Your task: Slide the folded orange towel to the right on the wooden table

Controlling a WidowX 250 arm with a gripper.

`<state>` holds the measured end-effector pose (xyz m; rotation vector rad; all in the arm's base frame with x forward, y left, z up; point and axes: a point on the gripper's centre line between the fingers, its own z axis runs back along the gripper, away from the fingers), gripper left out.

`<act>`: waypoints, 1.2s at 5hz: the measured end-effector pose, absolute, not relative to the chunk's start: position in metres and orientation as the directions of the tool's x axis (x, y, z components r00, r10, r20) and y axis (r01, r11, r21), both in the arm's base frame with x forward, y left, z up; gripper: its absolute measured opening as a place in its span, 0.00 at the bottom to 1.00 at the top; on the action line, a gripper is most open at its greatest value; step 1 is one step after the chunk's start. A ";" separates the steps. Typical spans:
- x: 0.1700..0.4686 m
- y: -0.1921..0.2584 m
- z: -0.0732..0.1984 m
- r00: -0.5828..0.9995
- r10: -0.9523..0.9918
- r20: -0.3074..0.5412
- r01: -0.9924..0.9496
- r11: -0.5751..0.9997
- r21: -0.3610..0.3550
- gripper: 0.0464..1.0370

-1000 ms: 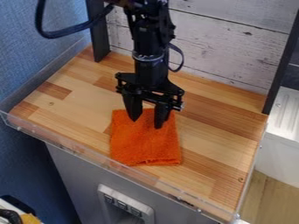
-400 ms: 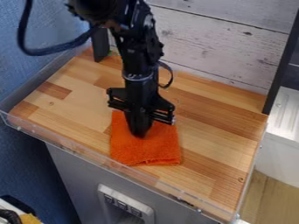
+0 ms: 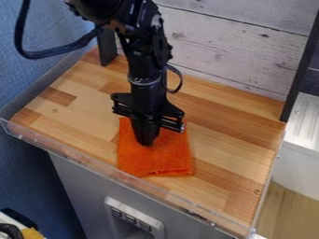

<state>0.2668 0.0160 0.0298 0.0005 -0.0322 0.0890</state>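
The black pincer (image 3: pixel 147 143) is pointing down over the upper part of the orange cloth (image 3: pixel 159 159), which is lying flat on the wooden tabletop (image 3: pixel 227 133), near its front edge. The fingers are pressing together, though whether they are pinching any fabric is hard to tell. The work seems to be sitting at the grasping step; the next move is calling for a sure hold on the fabric.

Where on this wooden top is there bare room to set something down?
Two patches: wood between the orange cloth and blue wall, and between cloth and white unit. Crowded: the cloth, with the hand down at it.
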 end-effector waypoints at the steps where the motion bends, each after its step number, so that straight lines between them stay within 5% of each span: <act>1: 0.267 0.017 0.024 0.995 0.100 0.013 -0.100 0.995 0.005 0.02; 6: 0.290 0.005 0.024 0.998 0.070 -0.008 -0.070 0.998 0.002 0.02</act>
